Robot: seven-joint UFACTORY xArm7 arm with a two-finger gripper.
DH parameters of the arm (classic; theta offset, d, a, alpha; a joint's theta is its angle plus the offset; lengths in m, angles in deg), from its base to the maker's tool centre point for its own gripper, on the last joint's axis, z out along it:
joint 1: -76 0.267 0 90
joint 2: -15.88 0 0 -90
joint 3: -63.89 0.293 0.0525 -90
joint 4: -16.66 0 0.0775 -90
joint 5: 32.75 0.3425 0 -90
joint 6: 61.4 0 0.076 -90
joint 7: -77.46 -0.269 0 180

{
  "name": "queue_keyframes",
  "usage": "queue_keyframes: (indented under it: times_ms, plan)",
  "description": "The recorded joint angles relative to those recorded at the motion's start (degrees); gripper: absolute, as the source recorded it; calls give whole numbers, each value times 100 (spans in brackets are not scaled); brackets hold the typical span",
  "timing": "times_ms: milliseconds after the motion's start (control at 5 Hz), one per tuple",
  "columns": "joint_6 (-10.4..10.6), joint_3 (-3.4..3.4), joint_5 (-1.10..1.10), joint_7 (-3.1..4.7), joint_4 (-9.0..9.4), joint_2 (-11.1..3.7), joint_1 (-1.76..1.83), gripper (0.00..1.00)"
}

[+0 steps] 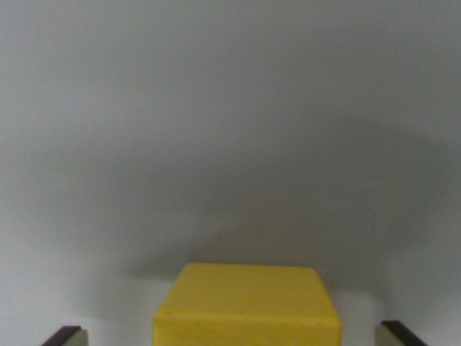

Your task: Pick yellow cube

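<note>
At the bottom centre of the frame sits the yellow cube [247, 306], looking rigid, light and smooth. The gripper [234, 336] stands wide open, empty, fingertips [66, 336] flanking its flat sides — grip there.

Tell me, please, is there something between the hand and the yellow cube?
Nothing visible. The yellow cube sits alone on the grey surface, between the open hand's two fingertips, with bare gaps on both sides.
</note>
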Motion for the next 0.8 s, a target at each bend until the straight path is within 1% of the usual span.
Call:
queue_keyframes:
  times_ms: [600, 800]
  plan:
    - [0, 0, 0, 0, 0, 0, 0, 0]
    - [0, 0, 0, 0, 0, 0, 0, 100]
